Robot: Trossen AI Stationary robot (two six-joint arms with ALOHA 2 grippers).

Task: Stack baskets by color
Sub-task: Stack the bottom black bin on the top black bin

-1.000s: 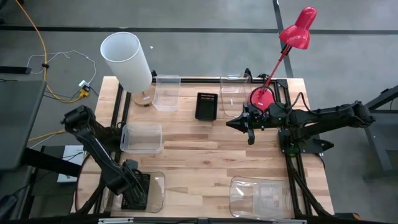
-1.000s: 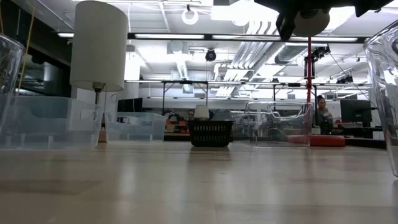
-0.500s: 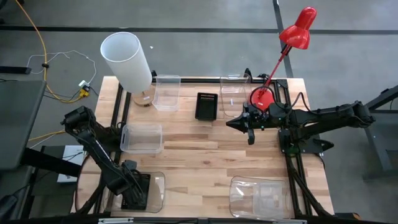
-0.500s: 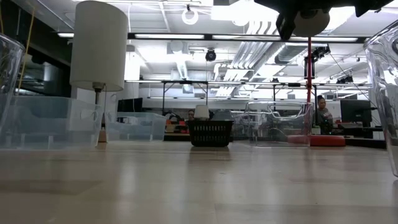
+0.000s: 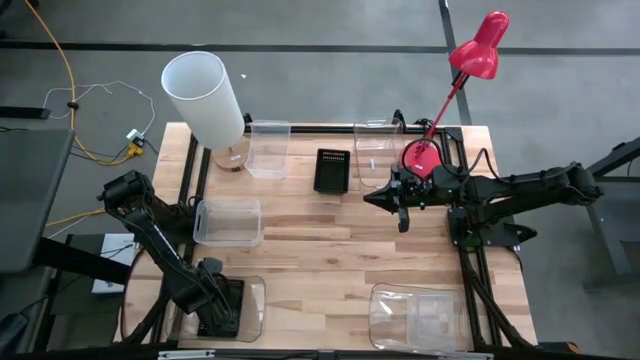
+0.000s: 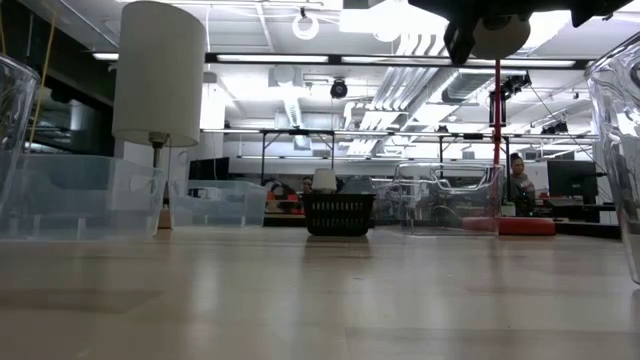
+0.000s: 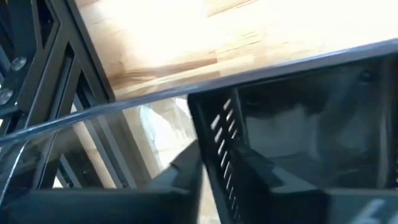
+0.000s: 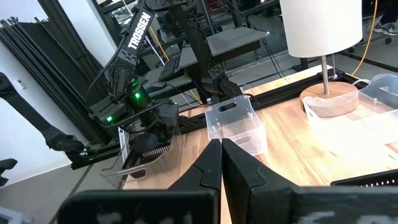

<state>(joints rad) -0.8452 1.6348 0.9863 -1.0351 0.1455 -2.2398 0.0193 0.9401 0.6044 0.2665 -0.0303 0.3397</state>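
Grey floor [image 5: 330, 60] around table; yellow cable [image 5: 62, 70]; ceiling ducts [image 6: 400, 80], strip lights [image 6: 270, 58].

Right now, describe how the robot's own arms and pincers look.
Both arms are dark, jointed segments. The left arm carries white TROSSEN lettering, green lights glowing near its wrist. The right arm has black cables at its base. The right pincer has two black, wedge-shaped fingers; the left pincer is black too.

A perforated basket [image 5: 222, 308] sat inside a tub [image 5: 250, 308] at the frame's lower left; another tub [image 5: 418, 318] lay lower right.
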